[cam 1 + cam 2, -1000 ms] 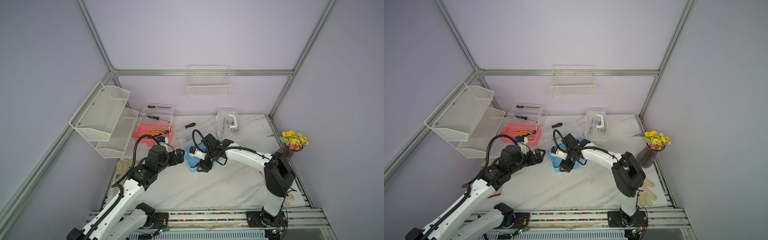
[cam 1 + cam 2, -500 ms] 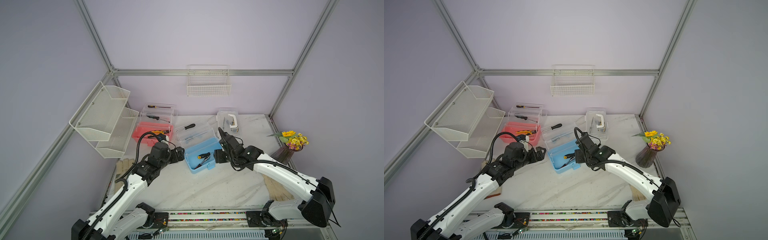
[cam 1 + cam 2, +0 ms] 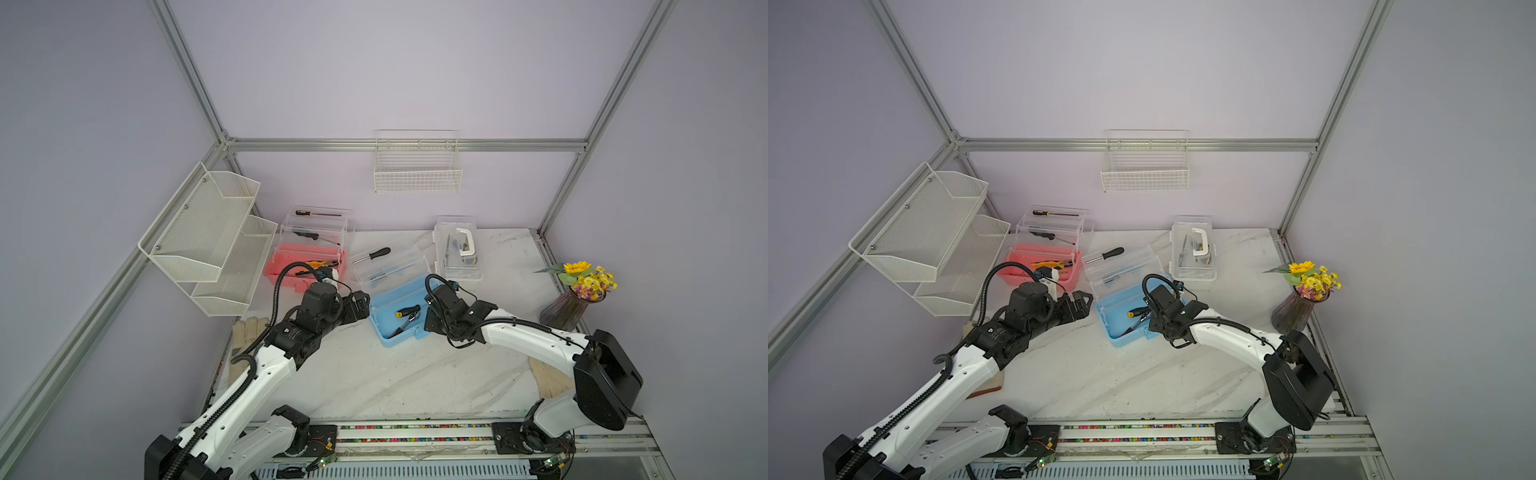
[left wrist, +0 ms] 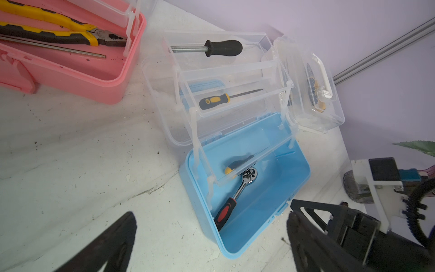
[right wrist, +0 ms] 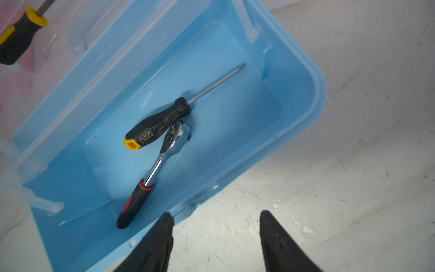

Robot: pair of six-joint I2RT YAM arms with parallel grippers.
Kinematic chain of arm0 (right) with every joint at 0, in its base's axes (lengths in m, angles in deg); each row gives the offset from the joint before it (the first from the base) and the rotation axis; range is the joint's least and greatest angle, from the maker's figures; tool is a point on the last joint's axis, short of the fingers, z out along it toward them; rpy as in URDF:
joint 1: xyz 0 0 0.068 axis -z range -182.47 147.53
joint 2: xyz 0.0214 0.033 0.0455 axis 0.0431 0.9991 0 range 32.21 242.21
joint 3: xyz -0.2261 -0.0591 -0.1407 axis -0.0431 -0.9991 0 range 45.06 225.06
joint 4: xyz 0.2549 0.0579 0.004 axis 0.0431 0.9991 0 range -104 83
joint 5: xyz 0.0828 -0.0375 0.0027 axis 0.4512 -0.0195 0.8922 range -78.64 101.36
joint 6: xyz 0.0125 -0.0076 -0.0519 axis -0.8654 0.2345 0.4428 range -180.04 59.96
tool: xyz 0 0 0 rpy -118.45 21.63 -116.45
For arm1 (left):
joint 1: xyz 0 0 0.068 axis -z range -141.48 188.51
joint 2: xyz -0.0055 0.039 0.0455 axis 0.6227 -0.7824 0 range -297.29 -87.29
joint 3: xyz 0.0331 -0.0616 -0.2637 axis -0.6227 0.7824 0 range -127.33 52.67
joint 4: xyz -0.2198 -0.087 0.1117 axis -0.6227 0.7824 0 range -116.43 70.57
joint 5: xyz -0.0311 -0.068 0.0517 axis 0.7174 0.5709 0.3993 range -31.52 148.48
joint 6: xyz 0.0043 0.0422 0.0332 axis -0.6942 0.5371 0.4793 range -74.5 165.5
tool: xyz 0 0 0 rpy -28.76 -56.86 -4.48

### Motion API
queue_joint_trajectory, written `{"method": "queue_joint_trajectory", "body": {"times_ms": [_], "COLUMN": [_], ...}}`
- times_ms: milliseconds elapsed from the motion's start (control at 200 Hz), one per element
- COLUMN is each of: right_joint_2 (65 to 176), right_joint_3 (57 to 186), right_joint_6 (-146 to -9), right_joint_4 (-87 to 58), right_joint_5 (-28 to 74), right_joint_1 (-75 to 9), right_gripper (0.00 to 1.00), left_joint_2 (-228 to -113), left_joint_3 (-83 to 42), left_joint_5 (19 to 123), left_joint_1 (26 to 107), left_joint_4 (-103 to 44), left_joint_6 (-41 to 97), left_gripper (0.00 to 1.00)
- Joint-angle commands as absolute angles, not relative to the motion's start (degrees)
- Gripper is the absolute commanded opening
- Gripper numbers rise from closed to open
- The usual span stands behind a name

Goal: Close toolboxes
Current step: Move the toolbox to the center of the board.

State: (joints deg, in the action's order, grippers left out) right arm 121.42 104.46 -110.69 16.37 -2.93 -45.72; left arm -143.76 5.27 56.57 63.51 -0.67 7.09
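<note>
Hovering at blue toolbox [image 5: 235,106] rim, right gripper [image 5: 215,214] stood apart, empty; left gripper [image 4: 209,215] likewise. Plastic looked light, slick, thin; clear lid [image 4: 162,110], beyond both grippers, seemed best hold.

— How's the light?
— Soft and even, from overhead in both top views. The marble table [image 3: 415,374] is bright and the shadows under the arms are faint.
— And close up?
— Crisp mid-frame. The ratchet [image 5: 154,169] glints at its head, the screwdriver [image 5: 174,113] throws a soft shadow, and the right gripper [image 5: 216,213] is blurred and dark.
</note>
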Motion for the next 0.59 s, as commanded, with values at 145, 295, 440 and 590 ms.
{"method": "queue_joint_trajectory", "body": {"times_ms": [145,295,440,590], "right_joint_2": [127.9,127.1,127.0,126.9], "right_joint_3": [105.0,104.6,103.2,101.7], "right_joint_6": [-113.9,-112.7,-107.8,-101.0], "right_joint_4": [13.0,13.7,14.8,17.0], "right_joint_5": [-0.6,-2.0,0.9,2.4], "right_joint_1": [-46.0,-45.9,-45.0,-42.7], "right_gripper": [0.57,0.48,0.38,0.28], "left_joint_2": [-141.4,-140.1,-139.3,-138.4], "left_joint_3": [5.4,6.0,5.7,5.4], "left_joint_5": [57.0,56.5,56.3,55.8], "left_joint_1": [63.0,62.8,62.5,62.3], "left_joint_4": [-2.6,-2.3,-1.4,0.2], "left_joint_6": [6.2,6.2,6.3,6.5], "left_gripper": [1.0,1.0,1.0,1.0]}}
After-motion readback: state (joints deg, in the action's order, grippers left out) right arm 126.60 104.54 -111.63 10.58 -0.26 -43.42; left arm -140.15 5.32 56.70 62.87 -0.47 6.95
